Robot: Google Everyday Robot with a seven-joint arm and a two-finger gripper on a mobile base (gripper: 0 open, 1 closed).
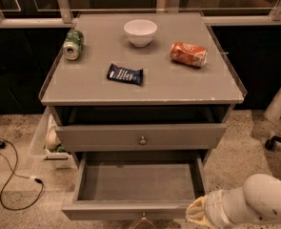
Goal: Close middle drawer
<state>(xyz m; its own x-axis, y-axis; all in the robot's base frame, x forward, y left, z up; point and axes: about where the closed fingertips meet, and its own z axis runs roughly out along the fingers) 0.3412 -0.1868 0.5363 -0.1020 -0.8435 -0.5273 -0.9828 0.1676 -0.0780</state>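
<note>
The middle drawer (130,209) is pulled far out of the grey cabinet and is empty inside. Its flat grey front is at the bottom edge of the camera view, with the small round knob (144,218) just showing. The topmost drawer (106,138), with a like knob (142,140), stands slightly out above it. The lowest drawer is out of view. My gripper (193,213), on the white arm (259,199), is at the bottom right, next to the right end of the middle drawer's front.
On the cabinet top (178,87) lie a green can (72,44), a white bowl (140,32), an orange can (189,55) and a dark snack packet (125,74). A clear bin (45,140) stands left of the cabinet, a black cable (14,175) lies on the floor, and a chair base (278,141) is at right.
</note>
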